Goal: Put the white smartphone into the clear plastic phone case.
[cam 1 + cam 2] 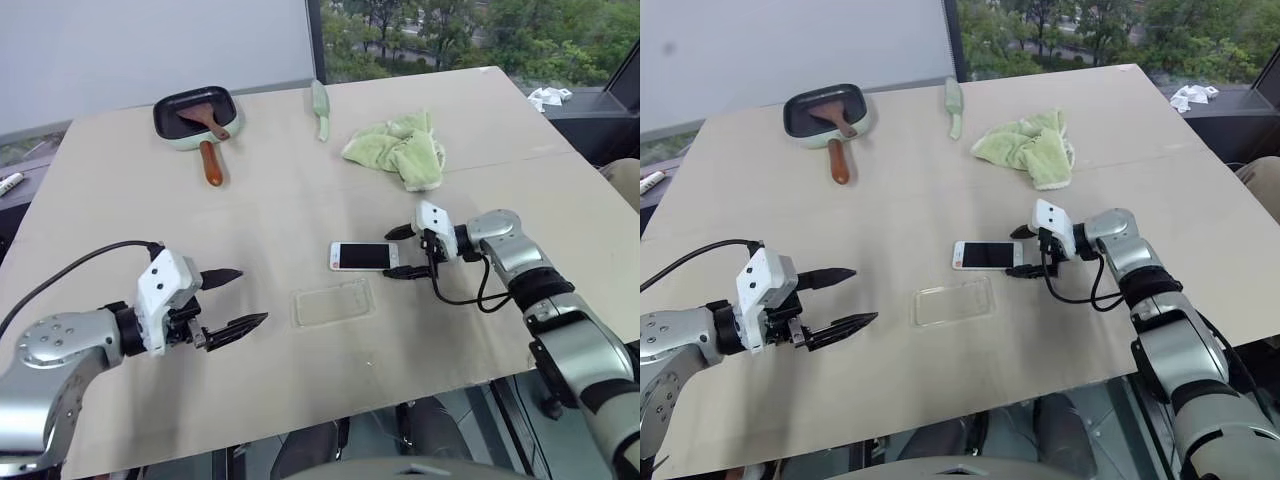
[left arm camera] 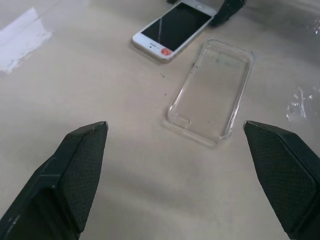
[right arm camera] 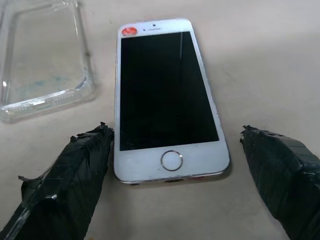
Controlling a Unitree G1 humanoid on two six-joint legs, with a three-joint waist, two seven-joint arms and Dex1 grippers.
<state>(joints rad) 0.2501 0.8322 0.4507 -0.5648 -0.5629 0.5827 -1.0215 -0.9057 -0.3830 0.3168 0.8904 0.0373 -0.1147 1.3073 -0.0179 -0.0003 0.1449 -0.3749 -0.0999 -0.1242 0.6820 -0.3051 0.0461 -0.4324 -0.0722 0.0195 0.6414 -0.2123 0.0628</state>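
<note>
Head views
- Table (image 1: 300,200): beige, spans most of the frame.
- White smartphone (image 1: 363,256): lies flat, screen up, centre of frame, clear of the case.
- Clear plastic phone case (image 1: 333,302): empty, open side up, just below and left of the phone, near but not touching it.
- Right hand (image 1: 402,251): right of centre, fingers spread, one on each side of the phone's right end; no contact discernible.
- Left hand (image 1: 238,298): lower left, fingers apart, holding nothing, well apart from the case.
- Frying pan (image 1: 195,118): upper left, a wooden spatula (image 1: 207,118) lying in it.
- Green cloth (image 1: 400,150): upper centre-right, crumpled.

Left wrist view
- Left hand (image 2: 175,132): wide open, empty.
- Case (image 2: 212,90): ahead on the table; phone (image 2: 175,27) beyond it.

Right wrist view
- Right hand (image 3: 175,135): open, fingers flanking the phone's (image 3: 165,95) home-button end.
- Case (image 3: 42,55): upper left, beside the phone.
</note>
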